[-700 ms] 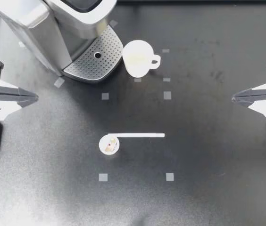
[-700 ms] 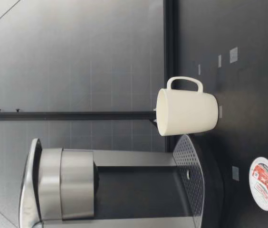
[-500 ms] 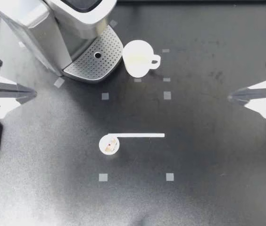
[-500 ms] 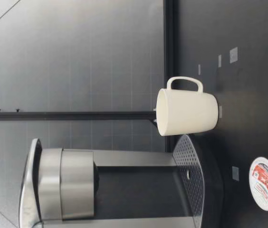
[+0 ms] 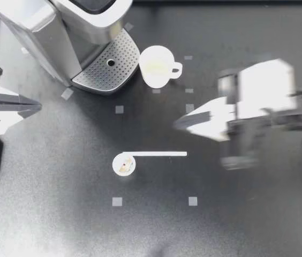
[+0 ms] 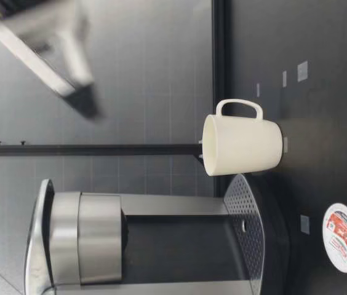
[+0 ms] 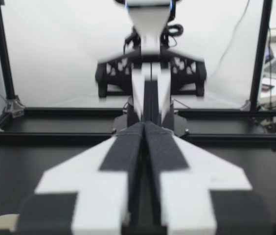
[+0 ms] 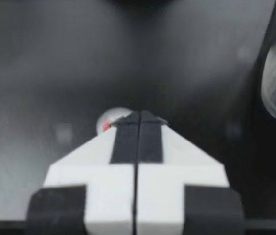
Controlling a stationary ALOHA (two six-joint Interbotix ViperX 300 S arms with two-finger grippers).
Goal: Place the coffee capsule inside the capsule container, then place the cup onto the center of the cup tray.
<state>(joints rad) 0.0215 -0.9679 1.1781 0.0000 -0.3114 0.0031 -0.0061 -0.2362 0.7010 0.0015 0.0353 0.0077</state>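
Note:
A white coffee capsule [image 5: 123, 164] stands on the black table near its middle, also seen low and close in the low view as the capsule [image 6: 346, 236]. The white cup [image 5: 156, 65] stands upright beside the coffee machine's perforated cup tray [image 5: 108, 64]. My left gripper [image 5: 39, 108] rests shut at the left edge, far from both. My right gripper [image 5: 176, 124], blurred, hangs shut over the table's middle, right of the capsule and above it. In the right wrist view the capsule [image 8: 109, 120] peeks out just past the shut right gripper [image 8: 139, 115]. Nothing is held.
The silver coffee machine [image 5: 60, 32] fills the back left corner. A thin white strip [image 5: 159, 153] lies flat, running right from the capsule. Small grey tape squares [image 5: 190, 108] dot the table. A blurred gripper [image 6: 78, 92] hangs high over the table's middle.
My right arm has swung from the right edge in over the table's middle and is blurred with motion. The left arm, cup and capsule have stayed put.

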